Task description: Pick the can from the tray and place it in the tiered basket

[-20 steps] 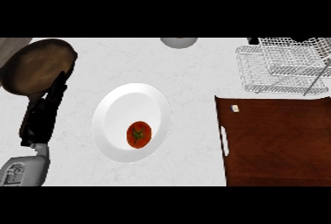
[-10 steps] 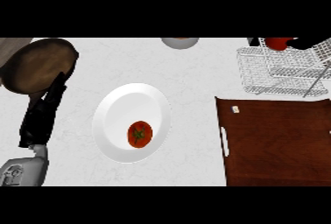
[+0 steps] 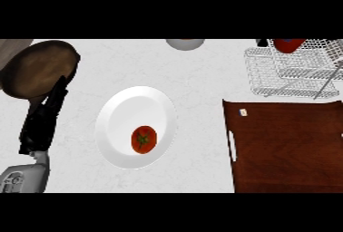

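Your counter (image 3: 201,72) is white stone with a faint grey marbling, flat and matte. Take the plate (image 3: 115,113) as your landmark: glossy white, round, smooth-rimmed, lying mid-counter. On its lower right part sits 1 tomato (image 3: 144,139), red and shiny, with a green star-shaped stem scar.

Right of the plate lies the tray (image 3: 288,149), a rectangular slab of dark reddish wood with visible grain. It has a pale slot handle (image 3: 232,146) on the edge facing the plate and a small white tag (image 3: 243,112) near its upper left corner.

Up and right of the plate, just beyond the tray's far edge, stands the basket (image 3: 295,72), an open grid of thin white wire. The can (image 3: 289,44) shows as a smooth red shape over the basket's far rim, cut by the view's top edge. You cannot tell whether it rests on the wire or hangs above it. A dark sliver (image 3: 262,42) touches its left side. You cannot tell whether that is your right hand, nor how that hand is set.

Left of the plate, your left hand (image 3: 46,120) is black and seen edge-on, fingers straight and pressed together, holding nothing. Its tips overlap a brown disc (image 3: 33,65). Above the plate, a grey rounded object (image 3: 184,43) meets the top edge.
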`<state>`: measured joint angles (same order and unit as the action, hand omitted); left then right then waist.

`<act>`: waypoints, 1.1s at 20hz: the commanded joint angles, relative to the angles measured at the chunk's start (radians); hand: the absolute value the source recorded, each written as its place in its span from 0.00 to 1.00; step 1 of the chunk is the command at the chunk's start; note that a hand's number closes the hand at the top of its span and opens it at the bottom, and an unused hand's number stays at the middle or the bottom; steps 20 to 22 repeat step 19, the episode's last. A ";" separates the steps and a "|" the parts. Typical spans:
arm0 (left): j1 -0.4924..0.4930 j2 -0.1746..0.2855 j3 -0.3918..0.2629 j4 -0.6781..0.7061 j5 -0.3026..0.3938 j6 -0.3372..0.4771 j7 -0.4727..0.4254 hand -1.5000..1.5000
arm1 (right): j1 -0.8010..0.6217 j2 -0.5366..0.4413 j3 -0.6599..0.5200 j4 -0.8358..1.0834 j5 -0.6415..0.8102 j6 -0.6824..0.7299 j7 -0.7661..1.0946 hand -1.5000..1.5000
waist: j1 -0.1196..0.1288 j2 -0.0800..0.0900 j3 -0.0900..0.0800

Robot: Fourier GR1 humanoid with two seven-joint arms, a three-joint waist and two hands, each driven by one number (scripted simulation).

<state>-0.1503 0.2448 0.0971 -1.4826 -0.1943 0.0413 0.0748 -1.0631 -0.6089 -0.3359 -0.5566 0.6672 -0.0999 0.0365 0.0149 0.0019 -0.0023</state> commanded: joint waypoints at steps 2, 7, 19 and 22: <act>-0.030 -0.019 -0.005 0.090 -0.032 0.026 -0.063 0.50 | -0.012 -0.093 -0.057 -0.012 -0.035 -0.005 0.032 0.00 | -0.013 0.002 0.002; 0.042 -0.037 -0.025 -0.037 -0.030 0.026 0.023 0.50 | 0.070 -0.182 -0.137 -0.080 -0.140 0.155 0.144 0.00 | -0.021 -0.009 0.003; 0.011 -0.016 0.009 -0.027 -0.011 0.004 0.027 0.50 | 0.483 -0.362 -0.386 -0.141 -0.401 0.411 -0.132 0.00 | -0.038 -0.007 0.003; 0.011 -0.016 0.009 -0.027 -0.011 0.004 0.027 0.50 | 0.483 -0.362 -0.386 -0.141 -0.401 0.411 -0.132 0.00 | -0.038 -0.007 0.003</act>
